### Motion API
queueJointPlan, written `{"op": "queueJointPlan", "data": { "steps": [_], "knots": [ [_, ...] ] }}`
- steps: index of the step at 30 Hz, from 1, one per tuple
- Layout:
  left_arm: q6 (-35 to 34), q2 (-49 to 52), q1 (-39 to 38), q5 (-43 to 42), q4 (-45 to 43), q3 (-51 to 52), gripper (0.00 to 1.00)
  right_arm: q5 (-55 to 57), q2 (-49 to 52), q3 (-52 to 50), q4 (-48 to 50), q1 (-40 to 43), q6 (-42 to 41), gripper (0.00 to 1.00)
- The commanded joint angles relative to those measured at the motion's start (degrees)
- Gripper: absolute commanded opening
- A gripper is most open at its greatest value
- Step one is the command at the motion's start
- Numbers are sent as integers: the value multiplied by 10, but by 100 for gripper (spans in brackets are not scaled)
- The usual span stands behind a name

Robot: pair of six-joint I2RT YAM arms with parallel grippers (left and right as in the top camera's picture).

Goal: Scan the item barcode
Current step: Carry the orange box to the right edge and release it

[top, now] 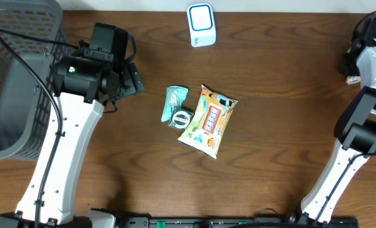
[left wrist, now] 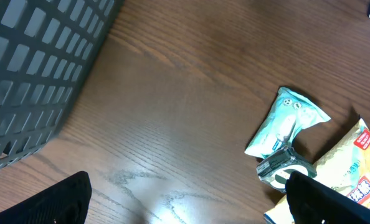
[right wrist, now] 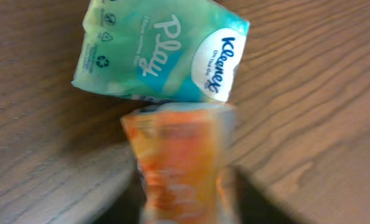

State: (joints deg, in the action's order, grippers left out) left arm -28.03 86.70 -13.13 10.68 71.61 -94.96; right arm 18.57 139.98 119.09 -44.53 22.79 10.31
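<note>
Snack bag [top: 208, 120] on the surface, just past the tissue pack [top: 175, 101] from the left end effector [top: 136, 82].
Left, jaws wide, is nearer; the bag's long axis lies across its approach. Right end effector [top: 350, 68], well apart from the tissue pack: partly open.

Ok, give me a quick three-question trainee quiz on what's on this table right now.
1. True or false: the white scanner stands on the table, outside the grey basket.
2. What lies between the teal tissue pack and the snack bag? A) tape roll B) scanner C) basket
3. Fill in: the left pincer has its jaws ___, with nothing between them.
Key: 1 true; 2 A; 3 open.
</note>
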Motion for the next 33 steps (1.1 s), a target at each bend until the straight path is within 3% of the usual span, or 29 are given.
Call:
{"op": "queueJointPlan", "data": {
  "steps": [1, 2, 4, 10, 20, 26, 29, 33],
  "knots": [
    [6, 2, 2, 7, 2, -5, 98, -56, -44, -4, 0, -11, -29, 61],
    [6, 2, 2, 7, 2, -5, 98, -56, -50, -4, 0, -12, -39, 67],
    [6, 2, 2, 7, 2, -5, 98, -57, -69, -4, 0, -14, -70, 99],
    [6, 2, 2, 7, 2, -5, 98, -163, -138, -4, -15, -15, -149, 99],
    [6, 2, 2, 7, 2, -5, 98, -630, -217, -4, -150, -22, -160, 99],
    [6, 2, 2, 7, 2, -5, 98, -635, -207, -31, -316, -84, -24, 90],
    [6, 2, 2, 7, 2, -5, 98, -634, -207, -78, -329, -130, 7, 89],
    [6, 2, 2, 7, 2, -5, 98, -632, -207, -147, -275, -208, 9, 86]
  ]
}}
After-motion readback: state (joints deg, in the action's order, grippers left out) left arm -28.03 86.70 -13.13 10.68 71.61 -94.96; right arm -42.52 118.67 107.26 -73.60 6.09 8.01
